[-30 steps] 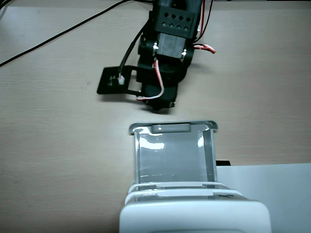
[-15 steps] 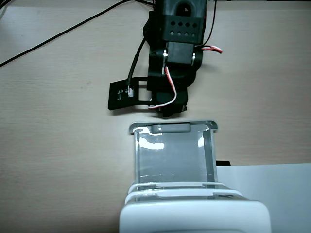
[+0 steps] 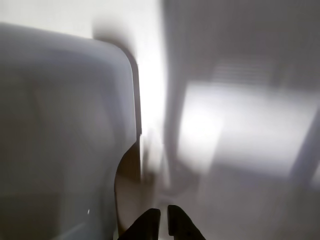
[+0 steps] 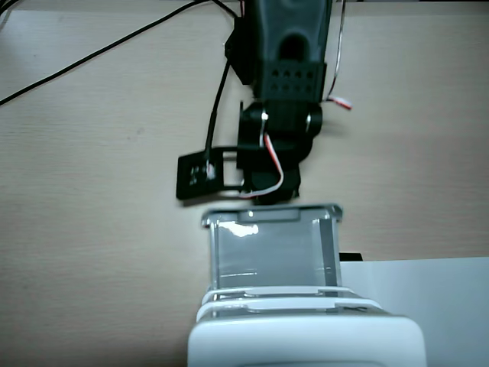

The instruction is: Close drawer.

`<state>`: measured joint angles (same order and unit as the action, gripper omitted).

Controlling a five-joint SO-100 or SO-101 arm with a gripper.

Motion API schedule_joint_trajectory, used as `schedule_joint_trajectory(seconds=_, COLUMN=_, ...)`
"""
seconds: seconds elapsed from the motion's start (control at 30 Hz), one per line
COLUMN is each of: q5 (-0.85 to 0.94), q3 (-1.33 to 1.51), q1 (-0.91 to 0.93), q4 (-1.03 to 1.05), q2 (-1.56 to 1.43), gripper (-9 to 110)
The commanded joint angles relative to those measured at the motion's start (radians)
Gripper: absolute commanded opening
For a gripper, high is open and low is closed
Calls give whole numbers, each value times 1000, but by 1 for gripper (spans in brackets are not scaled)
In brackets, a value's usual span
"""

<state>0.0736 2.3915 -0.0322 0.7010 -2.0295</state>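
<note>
In the fixed view the translucent grey drawer [image 4: 263, 256] stands pulled out of the white cabinet [image 4: 306, 340], its front lip with the handle tab [image 4: 269, 215] facing the arm. My black gripper [image 4: 269, 197] hangs right at that lip, and its tips are hidden under the wrist. In the wrist view my gripper [image 3: 164, 220] shows two black fingertips almost together at the bottom edge, holding nothing. The rest of that view is blurred; a large grey rounded shape [image 3: 60, 130] fills the left, and I cannot tell which part of the cabinet or drawer it is.
A black flat plate with a connector [image 4: 200, 174] is fixed to the left side of the gripper. Black cables [image 4: 92, 53] run across the far table. A white sheet [image 4: 428, 294] lies to the right of the cabinet.
</note>
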Motion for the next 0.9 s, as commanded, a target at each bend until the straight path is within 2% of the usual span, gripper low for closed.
schedule_joint_trajectory(seconds=0.0, q5=-14, q3=-176, q1=6, q4=-32, q2=117, gripper=0)
schedule_joint_trajectory(seconds=0.27, q5=-11, q3=-589, q1=20, q4=23, q2=383, gripper=0)
schedule_joint_trajectory(seconds=0.43, q5=6, q3=-693, q1=25, q4=48, q2=453, gripper=0)
schedule_joint_trajectory(seconds=0.57, q5=17, q3=-643, q1=25, q4=75, q2=417, gripper=0)
schedule_joint_trajectory(seconds=0.73, q5=55, q3=-436, q1=26, q4=103, q2=215, gripper=0)
schedule_joint_trajectory(seconds=0.87, q5=41, q3=-310, q1=51, q4=204, q2=78, gripper=0)
